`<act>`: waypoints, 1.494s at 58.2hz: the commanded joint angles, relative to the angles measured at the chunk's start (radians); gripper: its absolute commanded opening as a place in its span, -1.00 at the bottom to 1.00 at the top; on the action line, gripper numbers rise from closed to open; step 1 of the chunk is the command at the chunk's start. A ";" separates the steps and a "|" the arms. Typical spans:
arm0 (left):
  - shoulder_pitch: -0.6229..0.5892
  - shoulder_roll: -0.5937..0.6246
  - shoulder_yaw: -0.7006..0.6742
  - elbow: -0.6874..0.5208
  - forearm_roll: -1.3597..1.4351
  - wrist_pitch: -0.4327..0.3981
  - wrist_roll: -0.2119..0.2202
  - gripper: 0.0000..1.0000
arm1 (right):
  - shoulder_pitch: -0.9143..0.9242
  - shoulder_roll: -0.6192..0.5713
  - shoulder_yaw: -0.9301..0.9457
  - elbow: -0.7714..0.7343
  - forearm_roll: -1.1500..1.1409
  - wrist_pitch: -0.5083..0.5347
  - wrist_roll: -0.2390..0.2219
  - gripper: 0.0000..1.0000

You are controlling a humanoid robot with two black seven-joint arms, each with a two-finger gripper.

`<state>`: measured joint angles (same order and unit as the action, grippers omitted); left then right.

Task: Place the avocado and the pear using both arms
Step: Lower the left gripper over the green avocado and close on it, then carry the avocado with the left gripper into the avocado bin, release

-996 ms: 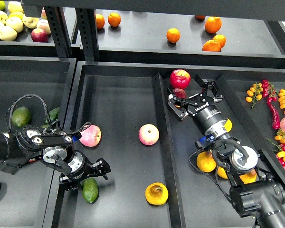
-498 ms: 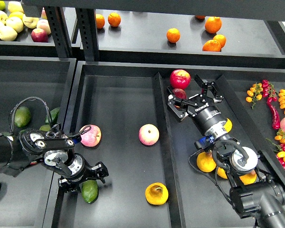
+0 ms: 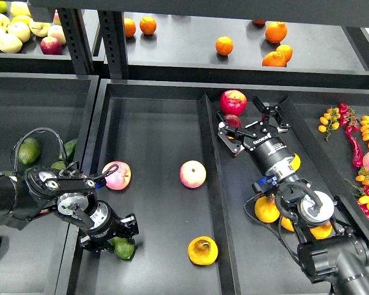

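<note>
The green avocado [image 3: 125, 249] lies at the front left of the middle tray [image 3: 154, 129], partly hidden under my left gripper [image 3: 111, 233]. The jaws stand spread over the avocado, touching or just above it; I see no grip. The yellow-orange pear [image 3: 203, 250] with its brown blotch lies at the tray's front, right of the avocado and apart from both grippers. My right gripper [image 3: 252, 127] is open and empty over the far end of the right tray, next to a dark red apple [image 3: 232, 120].
Two pink-yellow apples [image 3: 117, 175] [image 3: 192, 174] lie mid-tray. A red apple [image 3: 233, 101] sits beyond the right gripper. More avocados [image 3: 27, 150] lie in the left tray, oranges [image 3: 267, 210] under my right arm, chillies [image 3: 353, 144] at right. The shelf behind holds oranges [image 3: 224, 45].
My left gripper has moved slightly down and right, now covering more of the avocado, which shifted a little to the right. The right arm has barely moved.
</note>
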<state>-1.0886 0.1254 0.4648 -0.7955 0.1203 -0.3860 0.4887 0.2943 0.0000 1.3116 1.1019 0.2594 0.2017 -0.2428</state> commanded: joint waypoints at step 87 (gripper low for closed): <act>-0.128 0.424 -0.110 0.053 0.009 -0.103 0.000 -0.64 | -0.064 0.000 -0.003 0.032 0.000 0.007 -0.001 0.99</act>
<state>-1.2330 0.5413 0.3594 -0.7811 0.1298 -0.4891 0.4887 0.2388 0.0000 1.3085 1.1289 0.2592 0.2087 -0.2427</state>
